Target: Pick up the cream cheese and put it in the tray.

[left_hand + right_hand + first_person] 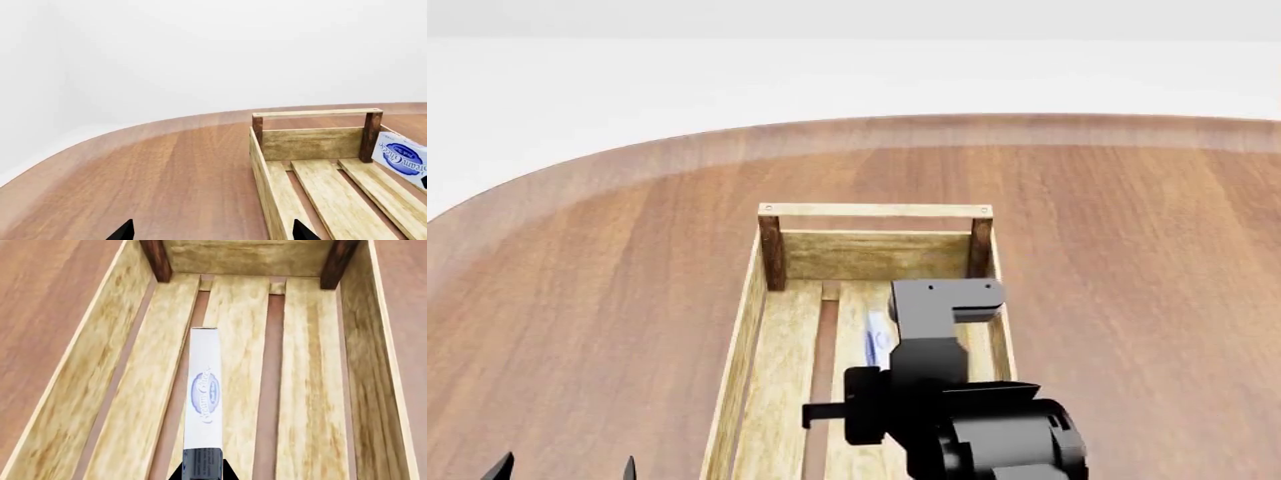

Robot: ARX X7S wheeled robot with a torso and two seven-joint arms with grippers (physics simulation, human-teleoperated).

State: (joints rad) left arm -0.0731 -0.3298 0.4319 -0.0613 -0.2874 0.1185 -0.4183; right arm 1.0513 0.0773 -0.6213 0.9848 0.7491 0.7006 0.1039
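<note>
Here the right gripper [200, 471] has its jaws closed on the near end of the cream cheese [202, 390], holding the box on edge, above the slatted floor of the tray [777, 360]. Nothing else lies inside the tray, whose plank sides flank the box left and right. The left gripper [212, 232] hangs with jaws wide apart, holding nothing, over the bench [587, 270] left of the tray.

Open slats of the long light-wood tray [303, 390] are left free; passage is blocked by low plank sides and the far handle bar [876, 210].
</note>
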